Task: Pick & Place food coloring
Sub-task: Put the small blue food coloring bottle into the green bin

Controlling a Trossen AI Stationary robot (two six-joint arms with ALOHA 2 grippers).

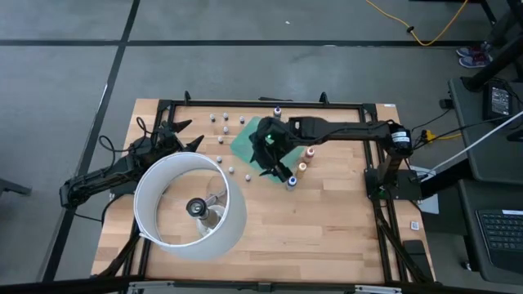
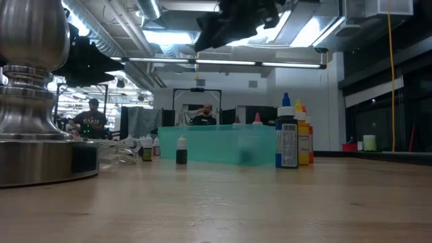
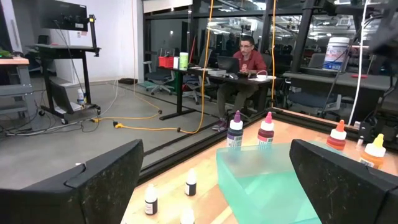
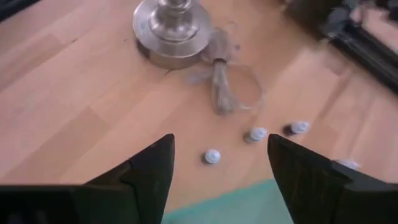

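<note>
The food coloring bottles stand upright on the wooden table. Tall ones with blue [image 1: 292,181], yellow [image 1: 301,167] and orange [image 1: 310,153] caps line the right side of the see-through green bin [image 1: 245,139]. Several tiny pale-capped ones [image 1: 226,128] are scattered to its left, and from above they show as caps [image 4: 212,156]. My right gripper [image 4: 221,168] is open and hovers high over the bin's near part [image 1: 270,153], pointing down. My left gripper [image 3: 214,186] is open at the table's left [image 1: 176,135], level, facing the bin and the bottles [image 3: 234,130].
A lamp with a big white ring shade [image 1: 189,206] and a metal base [image 2: 34,101] takes up the near-left of the table, its cord [image 4: 221,87] coiled beside it. A black frame [image 1: 261,104] rims the table. Bare wood lies near and right. People sit beyond the far edge [image 3: 247,56].
</note>
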